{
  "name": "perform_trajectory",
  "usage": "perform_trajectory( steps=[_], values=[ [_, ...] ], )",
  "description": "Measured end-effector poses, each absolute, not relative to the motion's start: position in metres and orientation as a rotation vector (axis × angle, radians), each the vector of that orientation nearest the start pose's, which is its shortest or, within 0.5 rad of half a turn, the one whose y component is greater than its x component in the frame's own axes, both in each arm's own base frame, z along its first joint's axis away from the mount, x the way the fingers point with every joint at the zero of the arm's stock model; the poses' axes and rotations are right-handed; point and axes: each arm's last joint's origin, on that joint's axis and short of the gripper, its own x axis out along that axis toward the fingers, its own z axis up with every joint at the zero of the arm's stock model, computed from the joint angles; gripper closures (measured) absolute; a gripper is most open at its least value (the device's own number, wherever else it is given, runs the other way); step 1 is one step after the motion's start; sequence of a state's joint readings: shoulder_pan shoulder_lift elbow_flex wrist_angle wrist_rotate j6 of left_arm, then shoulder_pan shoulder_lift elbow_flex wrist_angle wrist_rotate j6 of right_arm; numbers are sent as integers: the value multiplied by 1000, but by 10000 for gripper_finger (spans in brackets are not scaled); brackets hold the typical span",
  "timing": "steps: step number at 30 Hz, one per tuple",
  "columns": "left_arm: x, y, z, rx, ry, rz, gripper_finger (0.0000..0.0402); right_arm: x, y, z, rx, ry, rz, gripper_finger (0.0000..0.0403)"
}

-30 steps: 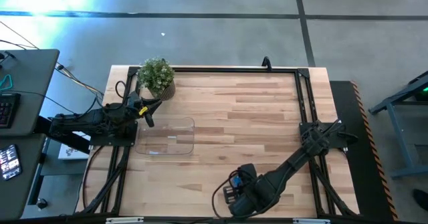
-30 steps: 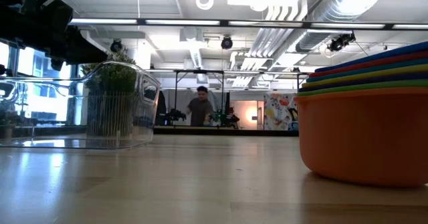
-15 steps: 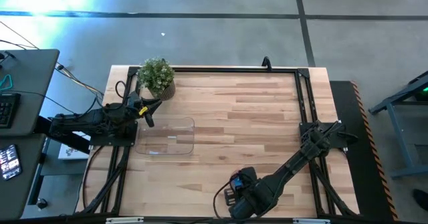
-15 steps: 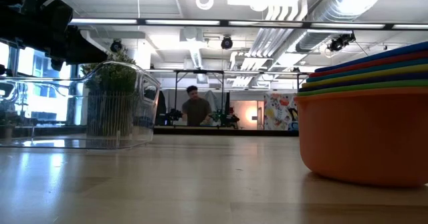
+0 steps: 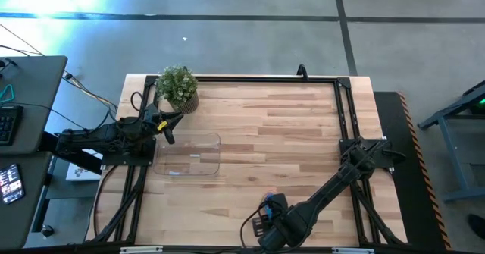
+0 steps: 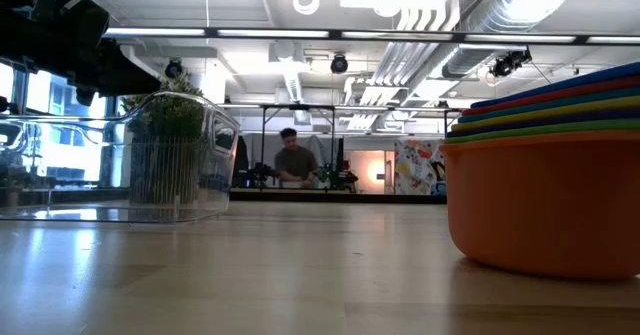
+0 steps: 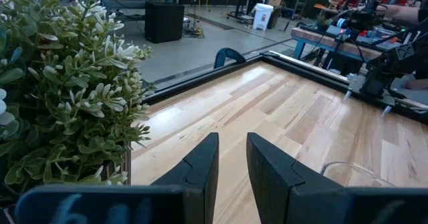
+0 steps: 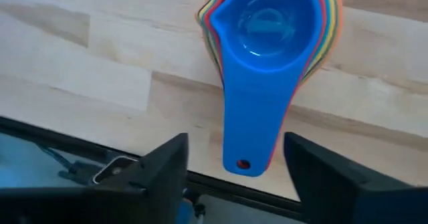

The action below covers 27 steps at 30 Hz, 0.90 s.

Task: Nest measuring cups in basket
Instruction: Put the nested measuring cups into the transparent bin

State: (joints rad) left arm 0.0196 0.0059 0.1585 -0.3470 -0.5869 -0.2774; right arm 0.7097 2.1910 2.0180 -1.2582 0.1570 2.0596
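Note:
The measuring cups (image 8: pixel 267 23) stand nested in one stack on the table near its front edge, blue on top and orange at the bottom (image 6: pixel 540 185). Their handles (image 8: pixel 254 117) point toward my right gripper (image 8: pixel 235 144). That gripper is open, with one finger on either side of the handles' free end and touching nothing. In the high view the stack (image 5: pixel 267 202) sits just beyond the right gripper (image 5: pixel 265 222). The clear basket (image 5: pixel 189 155) rests flat on the table's left part, with nothing in it. My left gripper (image 5: pixel 168 133) hovers at the basket's far left corner, its fingers (image 7: pixel 200 170) slightly apart around nothing.
A small potted plant (image 5: pixel 178 87) stands at the far left corner, just beyond the basket and close to my left gripper. Black frame rails (image 5: pixel 348 117) run along the table's sides. The table's front edge (image 8: pixel 100 137) lies right under my right gripper. A person (image 6: pixel 297 160) is in the room beyond the table.
My right gripper has drawn back a little toward the table's near edge, away from the stack of cups. The stack has stayed where it was. The person beyond the table has shifted about.

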Motion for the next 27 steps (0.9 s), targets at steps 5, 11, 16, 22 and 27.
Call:
perform_trajectory(
  steps=[5,11,16,22,27],
  values=[
    [79,18,184,-212,105,626,335,334,281,238,1070,1132,-936,109],
    [79,18,184,-213,104,626,335,335,282,230,1052,1141,-957,71],
    [79,18,184,-213,104,626,335,340,282,217,1038,1149,-994,67],
    [79,18,184,-213,104,626,335,347,275,205,1012,1176,-1047,68],
    [79,18,184,-213,104,626,335,355,272,191,1003,1218,-1057,68]
  ],
)
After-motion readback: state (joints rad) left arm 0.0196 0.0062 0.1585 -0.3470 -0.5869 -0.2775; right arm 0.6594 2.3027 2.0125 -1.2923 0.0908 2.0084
